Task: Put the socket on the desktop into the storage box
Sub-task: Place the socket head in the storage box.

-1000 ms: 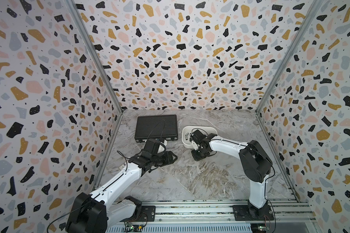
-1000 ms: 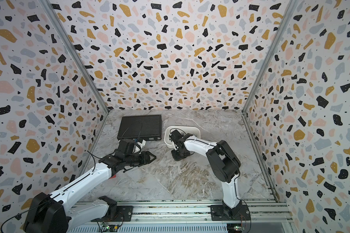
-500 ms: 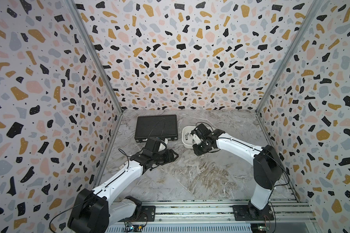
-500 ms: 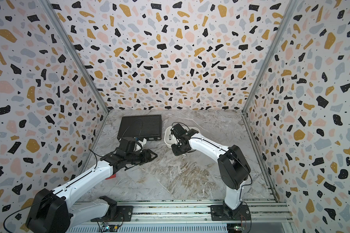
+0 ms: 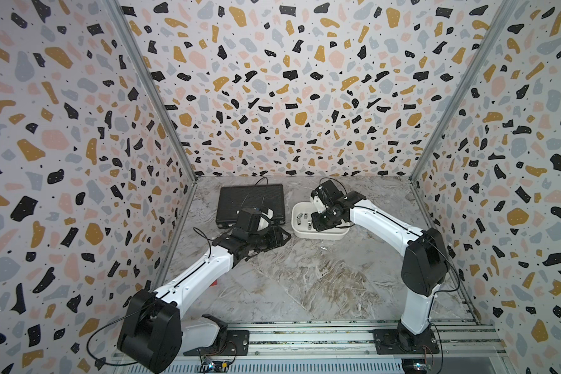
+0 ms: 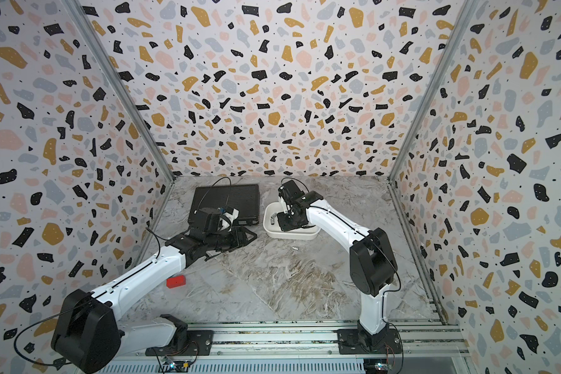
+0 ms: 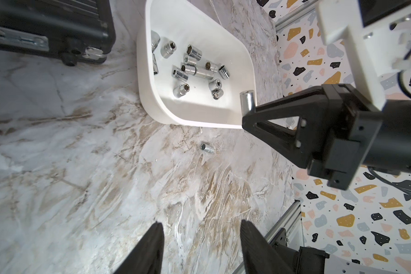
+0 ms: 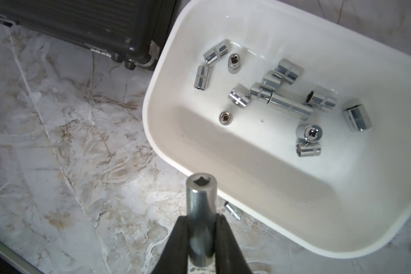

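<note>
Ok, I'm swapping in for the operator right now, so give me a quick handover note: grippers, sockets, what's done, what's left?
The right gripper is shut on a long socket, poised at the rim of the storage box, not yet released.
The left gripper is open and empty above the desktop.
Done: about a dozen sockets lie in the box.
Left: drop the held one in, then fetch the small socket lying on the desktop just outside the box.
</note>
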Controlling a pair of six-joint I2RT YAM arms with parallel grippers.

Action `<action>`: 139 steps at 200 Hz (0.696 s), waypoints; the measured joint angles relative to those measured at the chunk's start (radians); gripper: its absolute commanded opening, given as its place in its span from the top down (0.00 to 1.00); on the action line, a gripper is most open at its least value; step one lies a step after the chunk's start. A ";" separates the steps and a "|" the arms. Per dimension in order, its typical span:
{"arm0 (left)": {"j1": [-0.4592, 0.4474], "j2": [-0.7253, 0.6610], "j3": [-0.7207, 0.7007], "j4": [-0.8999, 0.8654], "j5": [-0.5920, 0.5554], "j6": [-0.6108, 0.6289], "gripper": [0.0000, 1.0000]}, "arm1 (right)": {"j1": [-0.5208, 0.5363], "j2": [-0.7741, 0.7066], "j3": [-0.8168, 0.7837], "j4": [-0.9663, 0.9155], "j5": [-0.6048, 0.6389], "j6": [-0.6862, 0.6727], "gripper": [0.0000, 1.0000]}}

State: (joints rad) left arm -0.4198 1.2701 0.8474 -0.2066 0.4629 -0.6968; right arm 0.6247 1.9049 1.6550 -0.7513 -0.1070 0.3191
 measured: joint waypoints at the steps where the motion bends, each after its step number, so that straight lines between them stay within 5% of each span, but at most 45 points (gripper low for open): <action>1: 0.000 0.001 0.001 0.000 0.000 0.000 0.44 | -0.001 0.002 0.001 -0.001 0.000 0.000 0.86; 139: 0.001 0.016 0.016 0.017 -0.050 0.000 0.44 | -0.086 0.360 0.338 -0.035 -0.023 0.024 0.85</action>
State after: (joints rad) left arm -0.4191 1.2861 0.8635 -0.1898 0.4126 -0.6964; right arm 0.5385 2.2650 1.9934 -0.7864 -0.1303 0.3435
